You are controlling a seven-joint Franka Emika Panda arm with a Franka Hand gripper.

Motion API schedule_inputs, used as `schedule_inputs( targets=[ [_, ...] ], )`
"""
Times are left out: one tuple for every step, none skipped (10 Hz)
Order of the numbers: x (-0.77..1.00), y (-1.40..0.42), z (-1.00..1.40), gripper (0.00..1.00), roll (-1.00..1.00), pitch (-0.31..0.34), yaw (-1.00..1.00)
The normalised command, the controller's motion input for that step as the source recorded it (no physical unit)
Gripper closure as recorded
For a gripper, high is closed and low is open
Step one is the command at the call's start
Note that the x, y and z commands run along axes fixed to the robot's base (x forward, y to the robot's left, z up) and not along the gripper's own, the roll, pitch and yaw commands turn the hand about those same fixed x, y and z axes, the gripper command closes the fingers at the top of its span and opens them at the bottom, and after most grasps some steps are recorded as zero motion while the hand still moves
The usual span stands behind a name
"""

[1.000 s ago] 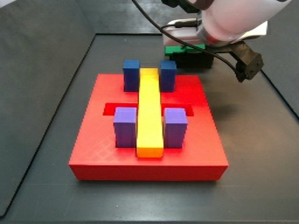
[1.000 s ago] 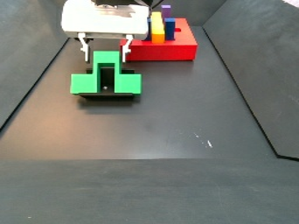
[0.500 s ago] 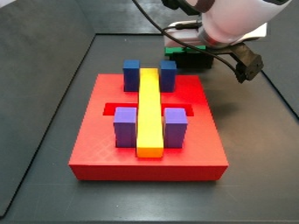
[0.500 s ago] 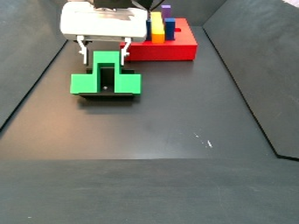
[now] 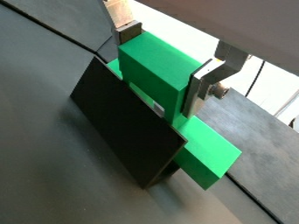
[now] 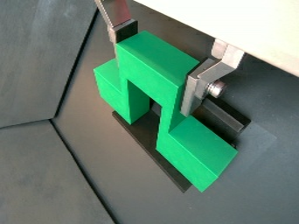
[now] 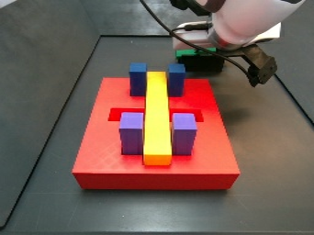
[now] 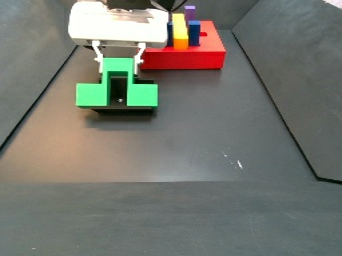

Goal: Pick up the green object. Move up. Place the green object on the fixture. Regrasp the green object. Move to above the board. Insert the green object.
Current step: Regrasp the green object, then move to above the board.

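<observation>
The green object (image 5: 156, 77) rests on the dark fixture (image 5: 122, 131), its raised middle upward and its side arms spread low, as both wrist views show (image 6: 149, 74). My gripper (image 5: 166, 59) straddles that raised middle, a silver finger pressed against each side, shut on it. In a side view the gripper (image 8: 119, 62) hangs over the green object (image 8: 120, 93) near the left wall, with the fixture (image 8: 123, 110) dark beneath. The red board (image 7: 110, 156) with its yellow bar (image 7: 157, 115) lies nearer the camera in a side view; there the arm hides most of the green object (image 7: 179, 68).
Two blue blocks (image 7: 139, 75) and two purple blocks (image 7: 130, 130) flank the yellow bar on the board. A red recess (image 7: 123, 115) shows beside the bar. Dark enclosure walls rise along the floor's edges. The board (image 8: 201, 58) sits at the far end behind the gripper.
The fingers have closed inward onto the green object's raised middle. The green object has shifted slightly on the fixture.
</observation>
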Motion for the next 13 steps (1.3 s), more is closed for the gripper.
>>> schedule_inputs(
  targets=[
    [0.0, 0.0, 0.0, 1.0, 0.0, 0.0, 0.0],
    [0.0, 0.0, 0.0, 1.0, 0.0, 0.0, 0.0],
    [0.0, 0.0, 0.0, 1.0, 0.0, 0.0, 0.0],
    [0.0, 0.0, 0.0, 1.0, 0.0, 0.0, 0.0],
    [0.0, 0.0, 0.0, 1.0, 0.0, 0.0, 0.0],
    [0.0, 0.0, 0.0, 1.0, 0.0, 0.0, 0.0],
    [0.0, 0.0, 0.0, 1.0, 0.0, 0.0, 0.0],
    [0.0, 0.0, 0.0, 1.0, 0.0, 0.0, 0.0],
    [0.0, 0.0, 0.0, 1.0, 0.0, 0.0, 0.0],
    [0.0, 0.0, 0.0, 1.0, 0.0, 0.0, 0.0],
    [0.0, 0.0, 0.0, 1.0, 0.0, 0.0, 0.0],
    [0.0, 0.0, 1.4, 1.0, 0.0, 0.0, 0.0],
    [-0.01, -0.02, 1.4, 1.0, -0.01, -0.014, 0.05]
  ],
)
